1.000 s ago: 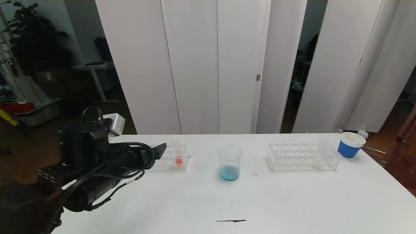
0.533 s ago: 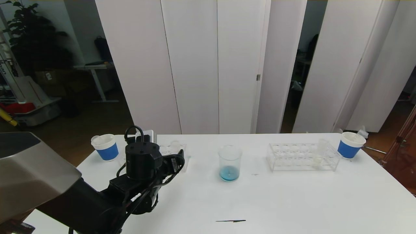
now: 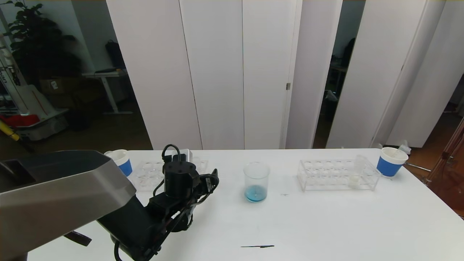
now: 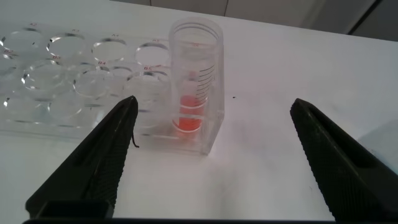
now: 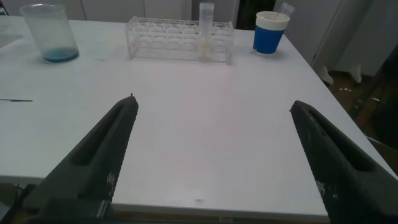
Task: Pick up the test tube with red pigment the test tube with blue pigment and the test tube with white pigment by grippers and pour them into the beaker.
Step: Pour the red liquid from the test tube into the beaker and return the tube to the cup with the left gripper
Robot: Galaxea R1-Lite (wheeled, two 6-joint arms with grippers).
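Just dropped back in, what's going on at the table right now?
The left gripper is open and lined up on the test tube with red pigment, which stands in the end of its clear rack; nothing is held yet. The beaker at mid-table already has blue liquid in the bottom. The test tube with white pigment still sits in the other rack. The right gripper is open, idle at the near table edge.

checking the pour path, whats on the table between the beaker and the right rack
Nothing stands there. In the head view the table is bare between the beaker and the right rack, apart from a tiny dark speck.
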